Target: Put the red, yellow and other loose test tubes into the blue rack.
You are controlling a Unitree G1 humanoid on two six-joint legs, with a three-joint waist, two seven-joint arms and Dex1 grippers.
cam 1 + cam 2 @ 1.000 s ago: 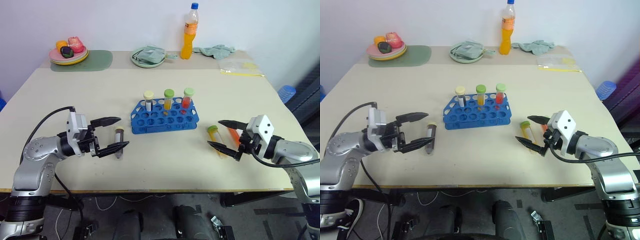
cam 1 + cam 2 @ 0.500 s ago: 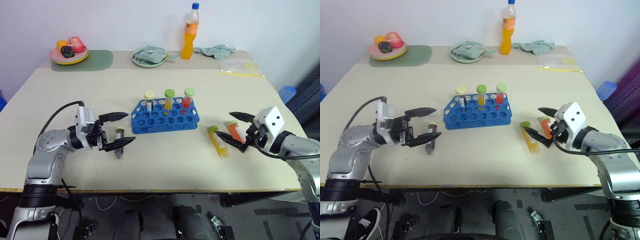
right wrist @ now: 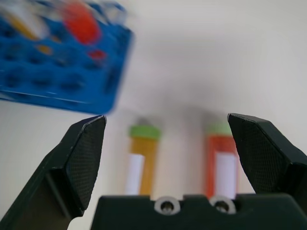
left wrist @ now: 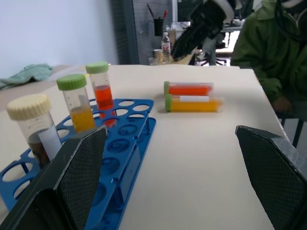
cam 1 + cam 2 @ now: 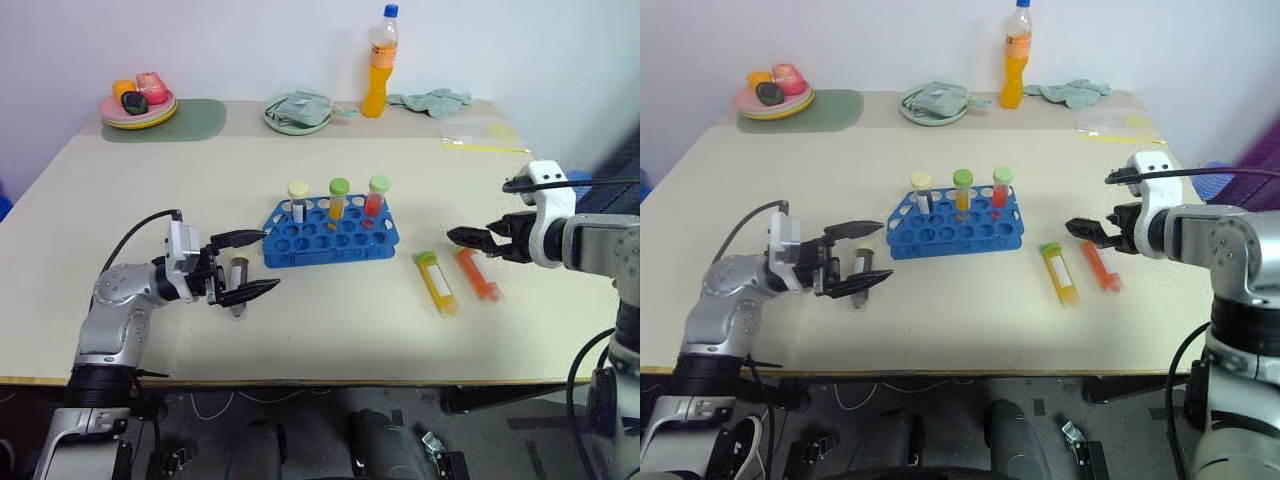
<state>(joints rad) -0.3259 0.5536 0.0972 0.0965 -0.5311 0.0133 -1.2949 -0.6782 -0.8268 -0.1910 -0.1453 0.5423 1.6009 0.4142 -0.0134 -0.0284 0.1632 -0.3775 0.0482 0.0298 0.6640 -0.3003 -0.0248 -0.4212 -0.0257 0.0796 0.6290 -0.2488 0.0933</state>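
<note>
The left pincer is seen spread wide near the front left of the surface, with the cream-capped tube lying below its fingers; nothing is gripped, and contact cannot be judged. The right pincer is likewise held fully open and empty, above the surface just beyond the two tubes lying side by side to the right of the blue rack: the yellow tube with its green cap and the red-orange tube. Three capped tubes are stood upright in the rack's back row.

Compared with a second ago, the right pincer has been lifted away from the yellow tube, turned, and drawn up and outward, so that both tubes are uncovered. The left pincer has been brought slightly closer to the rack, above the same tube.
</note>
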